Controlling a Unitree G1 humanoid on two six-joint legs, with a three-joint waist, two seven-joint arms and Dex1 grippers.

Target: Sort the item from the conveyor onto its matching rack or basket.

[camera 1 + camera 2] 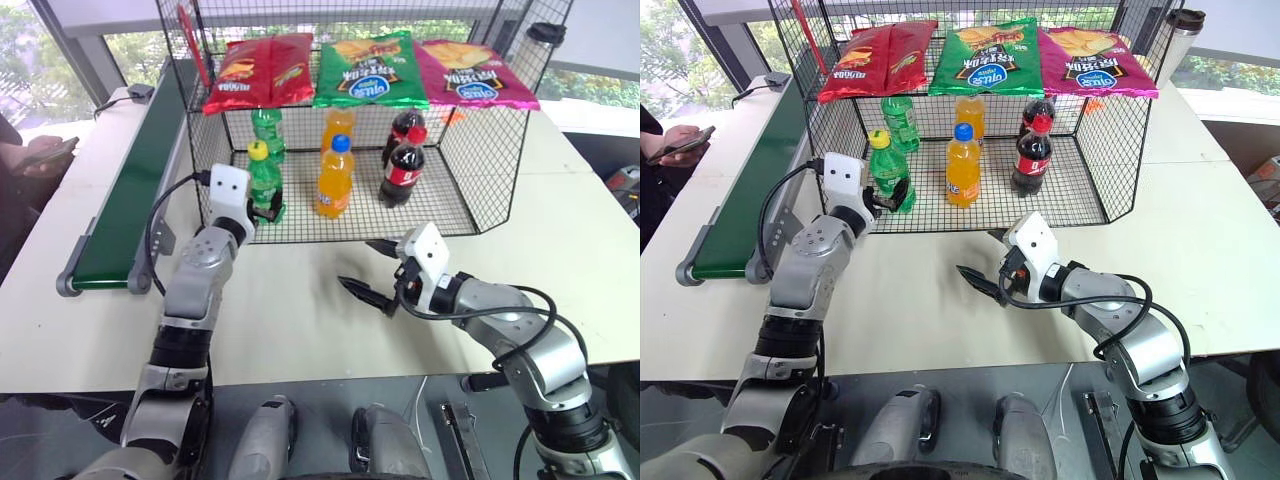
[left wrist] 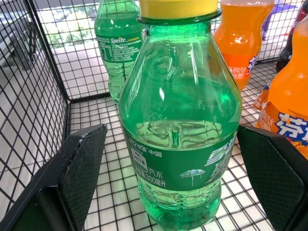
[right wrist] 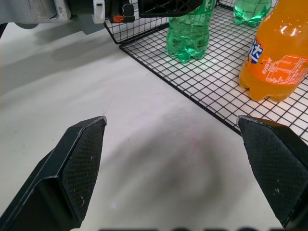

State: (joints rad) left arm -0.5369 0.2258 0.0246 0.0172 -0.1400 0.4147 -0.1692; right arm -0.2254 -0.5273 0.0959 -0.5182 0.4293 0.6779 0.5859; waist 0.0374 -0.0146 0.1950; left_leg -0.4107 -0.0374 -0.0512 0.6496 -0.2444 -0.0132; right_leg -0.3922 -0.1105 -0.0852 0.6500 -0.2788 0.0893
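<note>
Left pincer (image 2: pixel 175 168) level, fingers spread wide; right pincer (image 1: pixel 370 270) likewise agape, angled leftward.

The scene is viewed from the head by both eye cameras, angled forward and down over the table (image 1: pixel 300 330), with the wire basket (image 1: pixel 480 200) at twelve o'clock. The green bottle (image 2: pixel 180 125) is seen at very close range by the left wrist camera. The same bottle is shared by the right wrist view, seen low over the tabletop.

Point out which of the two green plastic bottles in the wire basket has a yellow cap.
The front green bottle with the yellow cap, standing between the open left gripper fingers; the green bottle behind it has none.
</note>
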